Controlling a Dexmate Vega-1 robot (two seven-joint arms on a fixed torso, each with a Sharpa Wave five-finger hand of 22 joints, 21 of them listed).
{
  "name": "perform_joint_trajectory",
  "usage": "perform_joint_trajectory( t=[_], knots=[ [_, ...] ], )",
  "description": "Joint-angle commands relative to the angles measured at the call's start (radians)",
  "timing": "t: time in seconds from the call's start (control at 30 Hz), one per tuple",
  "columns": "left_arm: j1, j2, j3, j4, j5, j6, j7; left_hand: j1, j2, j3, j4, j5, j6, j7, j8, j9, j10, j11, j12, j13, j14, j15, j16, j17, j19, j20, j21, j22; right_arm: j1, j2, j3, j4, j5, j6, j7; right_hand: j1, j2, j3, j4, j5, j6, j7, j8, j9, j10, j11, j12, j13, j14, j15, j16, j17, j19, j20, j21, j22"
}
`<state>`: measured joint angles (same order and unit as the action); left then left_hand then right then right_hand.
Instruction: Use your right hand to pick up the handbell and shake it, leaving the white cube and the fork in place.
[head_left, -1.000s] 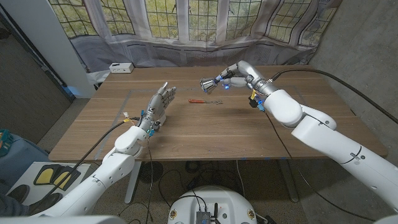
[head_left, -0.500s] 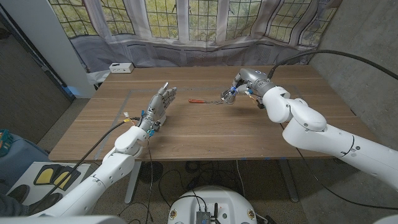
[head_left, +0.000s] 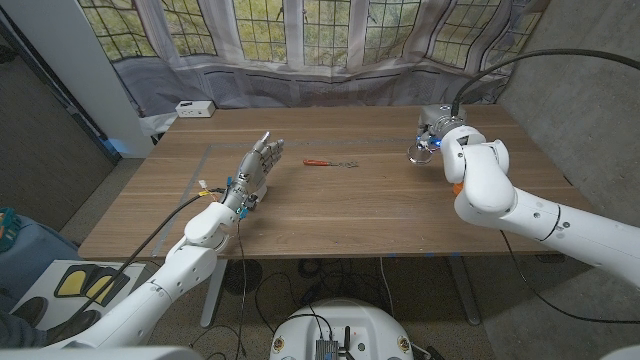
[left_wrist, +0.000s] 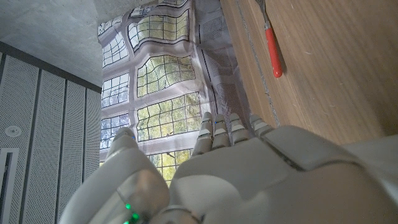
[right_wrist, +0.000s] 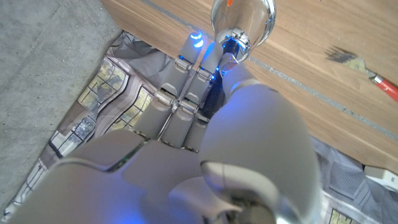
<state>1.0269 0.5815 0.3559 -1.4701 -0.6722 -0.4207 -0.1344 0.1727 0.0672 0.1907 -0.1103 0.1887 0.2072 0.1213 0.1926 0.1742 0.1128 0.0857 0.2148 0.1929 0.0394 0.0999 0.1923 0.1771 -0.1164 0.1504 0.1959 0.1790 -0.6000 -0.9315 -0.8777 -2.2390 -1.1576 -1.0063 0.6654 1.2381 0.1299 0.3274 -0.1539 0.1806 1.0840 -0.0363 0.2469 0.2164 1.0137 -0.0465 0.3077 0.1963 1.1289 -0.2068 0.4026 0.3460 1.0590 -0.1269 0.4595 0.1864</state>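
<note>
My right hand (head_left: 440, 138) grips the handle of the shiny silver handbell (head_left: 418, 152) and holds it above the table's far right part, well right of the fork. In the right wrist view the bell's dome (right_wrist: 242, 18) sticks out past my curled fingers (right_wrist: 186, 93). The fork (head_left: 331, 162), red-handled, lies on the table's middle; its handle (left_wrist: 272, 53) and its tines (right_wrist: 342, 56) show from the wrists. A small white cube-like box (head_left: 194, 108) sits at the far left corner. My left hand (head_left: 255, 168) stands upright with fingers apart, holding nothing, left of the fork.
The wooden table (head_left: 330, 215) has bare room in front of both hands. A curtain and windows (head_left: 300, 40) run behind the far edge. A cable (head_left: 520, 65) arcs above my right arm.
My right hand has swung the handbell from above the fork's far end to the right, over the table's far right part. Fork, white box and left hand have stayed put.
</note>
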Motion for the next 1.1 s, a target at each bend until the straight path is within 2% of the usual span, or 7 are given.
perform_joint_trajectory(
  t=[0.03, 0.23, 0.43, 0.67, 0.8, 0.9, 1.1],
  knots=[
    [0.001, 0.001, 0.006, 0.001, -0.006, 0.014, -0.004, -0.004, -0.002, 0.007, -0.003, -0.001, 0.009, 0.004, -0.002, 0.006, 0.006, -0.002, -0.001, 0.003, 0.002, 0.003, -0.003, 0.003, -0.004, -0.002, 0.002, 0.002, -0.182, 0.19, 0.33, 0.094, -1.079, 0.413, 0.36, -0.005, 0.009, 0.005, 0.006, 0.002, 0.004, -0.01, -0.007, 0.003, 0.069, 0.045, -0.001, 0.023, 0.008, -0.003, -0.007, 0.006, -0.003, -0.008, 0.009, 0.0],
    [0.009, 0.008, 0.006, -0.015, 0.004, 0.015, 0.005, -0.005, -0.002, 0.007, -0.003, -0.001, 0.008, 0.005, -0.002, 0.006, 0.005, 0.0, -0.002, 0.003, 0.001, 0.001, -0.004, 0.003, -0.005, -0.001, 0.002, 0.002, -0.197, 0.225, 0.439, 0.065, -1.107, 0.565, 0.365, -0.002, 0.006, 0.007, 0.002, 0.001, 0.006, -0.017, -0.007, 0.003, 0.067, 0.041, -0.003, 0.025, 0.006, -0.009, -0.013, 0.006, -0.009, -0.014, 0.011, 0.001],
    [0.032, 0.005, 0.0, -0.031, 0.003, -0.005, 0.017, -0.005, -0.002, 0.007, -0.003, -0.001, 0.008, 0.005, -0.002, 0.006, 0.005, 0.001, -0.002, 0.003, 0.001, 0.002, -0.004, 0.003, -0.005, -0.001, 0.002, 0.002, -0.203, 0.237, 0.521, 0.019, -1.106, 0.646, 0.384, -0.004, 0.006, 0.007, 0.003, 0.001, 0.006, -0.019, -0.007, 0.003, 0.065, 0.034, -0.005, 0.025, 0.006, -0.009, -0.017, 0.007, -0.012, -0.014, 0.012, 0.001],
    [0.048, 0.002, -0.002, -0.039, 0.002, -0.012, 0.025, -0.005, -0.002, 0.007, -0.003, -0.001, 0.009, 0.005, -0.002, 0.006, 0.007, -0.004, -0.001, 0.003, 0.001, 0.001, -0.004, 0.003, -0.004, -0.001, 0.002, 0.002, -0.191, 0.194, 0.534, -0.007, -1.149, 0.757, 0.4, -0.005, 0.005, 0.008, 0.003, 0.0, 0.008, -0.023, -0.007, 0.004, 0.064, 0.029, -0.006, 0.027, 0.005, -0.009, -0.022, 0.008, -0.016, -0.015, 0.014, 0.001],
    [0.051, -0.001, -0.001, -0.041, 0.004, -0.017, 0.028, -0.005, -0.002, 0.007, -0.003, -0.001, 0.01, 0.005, -0.001, 0.006, 0.007, -0.002, -0.001, 0.003, 0.001, 0.002, -0.003, 0.003, -0.005, 0.0, 0.002, 0.002, -0.19, 0.208, 0.539, -0.02, -1.126, 0.763, 0.402, -0.005, 0.003, 0.009, 0.002, -0.001, 0.01, -0.032, -0.006, 0.004, 0.062, 0.015, -0.009, 0.027, 0.008, -0.011, -0.025, 0.009, -0.017, -0.019, 0.017, 0.001],
    [0.049, -0.002, 0.002, -0.04, 0.004, -0.013, 0.026, -0.005, -0.002, 0.007, -0.003, -0.001, 0.01, 0.004, -0.002, 0.006, 0.008, -0.003, -0.001, 0.003, 0.001, 0.002, -0.003, 0.003, -0.005, 0.0, 0.002, 0.002, -0.202, 0.248, 0.559, -0.029, -1.058, 0.735, 0.404, -0.005, 0.004, 0.01, 0.001, -0.001, 0.009, -0.032, -0.007, 0.004, 0.064, 0.02, -0.009, 0.027, 0.01, -0.013, -0.026, 0.01, -0.019, -0.02, 0.018, 0.001],
    [0.042, 0.002, 0.007, -0.041, 0.01, -0.004, 0.025, -0.006, -0.002, 0.007, -0.003, -0.001, 0.012, 0.006, -0.001, 0.006, 0.007, 0.0, -0.002, 0.003, 0.001, 0.001, -0.003, 0.003, -0.005, 0.0, 0.002, 0.002, -0.223, 0.381, 0.605, -0.037, -0.887, 0.651, 0.435, -0.006, 0.002, 0.01, 0.001, -0.002, 0.01, -0.031, -0.007, 0.004, 0.069, 0.031, -0.009, 0.027, 0.013, -0.014, -0.029, 0.01, -0.019, -0.021, 0.021, 0.001]
  ],
)
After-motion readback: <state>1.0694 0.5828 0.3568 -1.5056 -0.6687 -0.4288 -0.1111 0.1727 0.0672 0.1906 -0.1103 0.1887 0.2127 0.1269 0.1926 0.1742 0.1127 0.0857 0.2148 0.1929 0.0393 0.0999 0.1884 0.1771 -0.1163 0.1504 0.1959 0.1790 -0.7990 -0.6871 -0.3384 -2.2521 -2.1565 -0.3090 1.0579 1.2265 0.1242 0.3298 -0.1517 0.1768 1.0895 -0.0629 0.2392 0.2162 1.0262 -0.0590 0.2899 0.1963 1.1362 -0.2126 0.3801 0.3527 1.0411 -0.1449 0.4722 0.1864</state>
